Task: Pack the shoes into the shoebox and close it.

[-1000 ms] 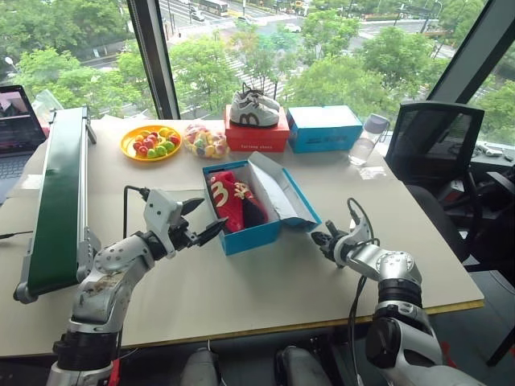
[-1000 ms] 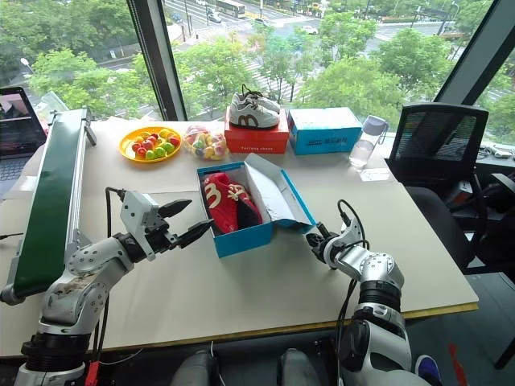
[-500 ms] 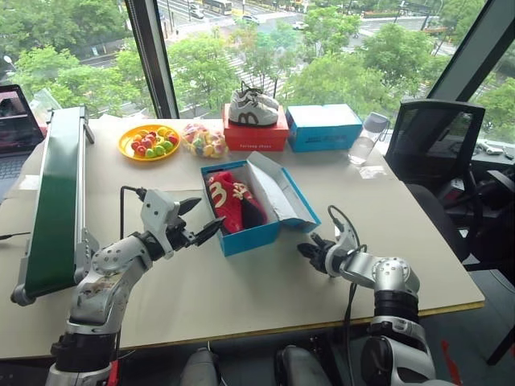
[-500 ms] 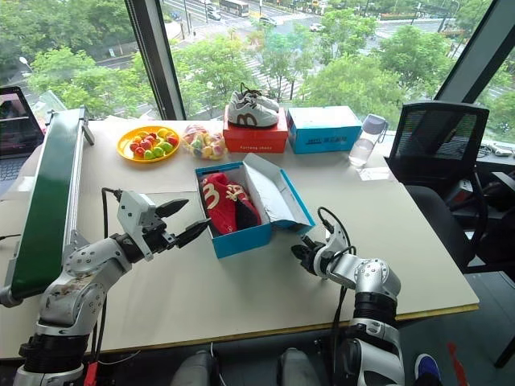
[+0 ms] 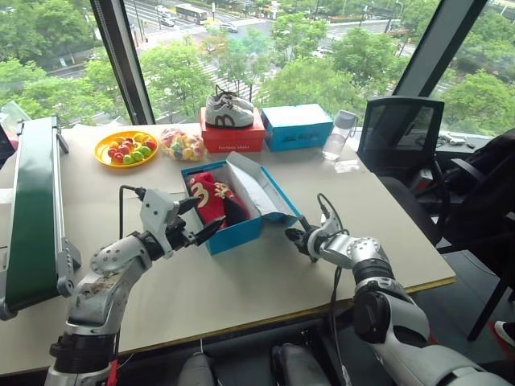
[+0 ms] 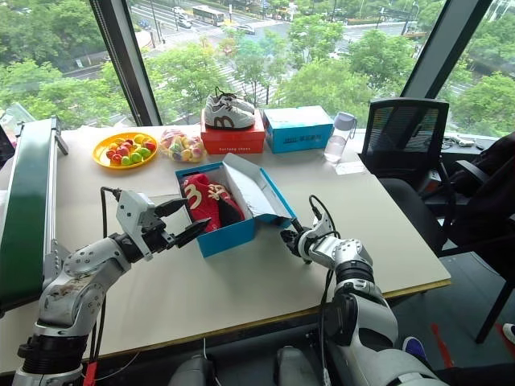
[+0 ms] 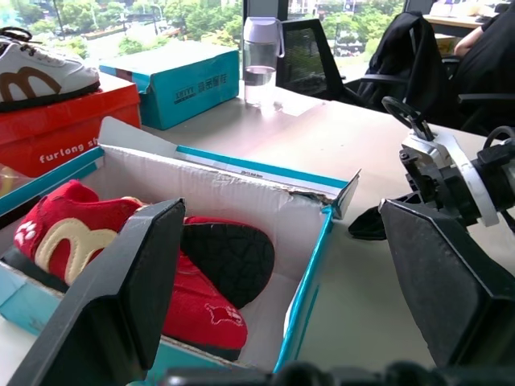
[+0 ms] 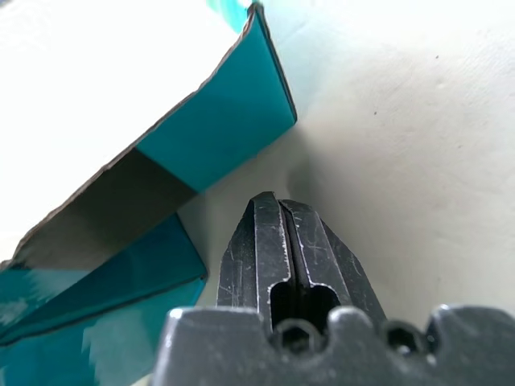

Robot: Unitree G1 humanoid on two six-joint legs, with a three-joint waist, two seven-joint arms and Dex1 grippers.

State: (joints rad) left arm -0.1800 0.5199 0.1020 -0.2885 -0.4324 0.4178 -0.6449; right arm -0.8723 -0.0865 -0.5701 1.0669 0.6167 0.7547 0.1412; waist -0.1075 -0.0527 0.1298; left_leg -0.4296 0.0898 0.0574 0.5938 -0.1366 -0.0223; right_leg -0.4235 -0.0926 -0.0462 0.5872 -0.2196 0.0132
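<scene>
The blue shoebox [image 5: 238,232] stands open in the middle of the table, its lid flap [image 5: 259,186] leaning back to the right. Both red shoes [image 5: 209,198] with cream markings lie inside, one showing its sole [image 7: 228,259]. My left gripper [image 5: 208,214] is open and level at the box's near-left corner, holding nothing. My right gripper [image 5: 293,236] is shut and empty, low over the table. Its tips [image 8: 278,203] sit just below the lid's outer corner [image 8: 217,121]; I cannot tell whether they touch it.
At the back stand a red box [image 5: 233,138] with white-and-grey sneakers [image 5: 228,112] on it, another blue box [image 5: 296,126] and a water bottle [image 5: 335,135]. A yellow plate of sweets [image 5: 125,149] and a bag [image 5: 183,145] lie back left. Green conveyor [image 5: 32,209] left, office chair [image 5: 398,137] right.
The camera has swung to the right. My shut right gripper has slid left across the table to the lid's outer corner. The left gripper has stayed put and open.
</scene>
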